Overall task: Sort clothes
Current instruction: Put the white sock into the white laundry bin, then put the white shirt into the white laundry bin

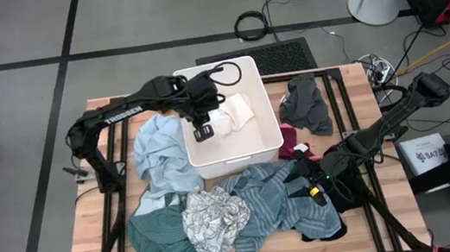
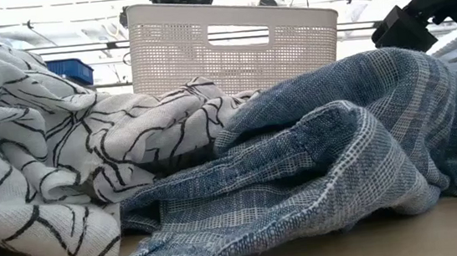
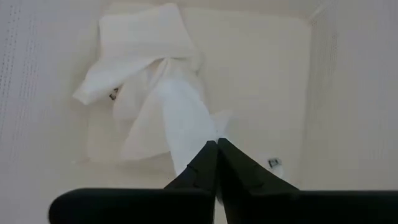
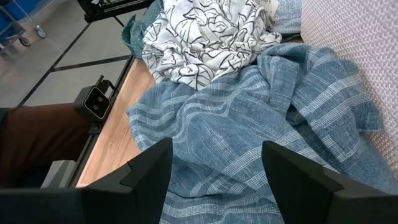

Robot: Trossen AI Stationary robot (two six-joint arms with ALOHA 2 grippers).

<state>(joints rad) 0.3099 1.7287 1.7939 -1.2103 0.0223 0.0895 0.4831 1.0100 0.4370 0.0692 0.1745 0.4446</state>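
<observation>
In the low view, the surface is largely hidden by the blue-grey striped garment and the white patterned garment. The left jaws are pressed together inside the white bin, pinching the white garment. The right jaws are held spread above the striped garment, gripping nothing.

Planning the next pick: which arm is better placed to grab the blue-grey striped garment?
The right arm, probably. Its right gripper hangs with jaws open just above the blue-grey striped garment. The left gripper is over the white bin, jaws closed at the white garment lying inside.
</observation>
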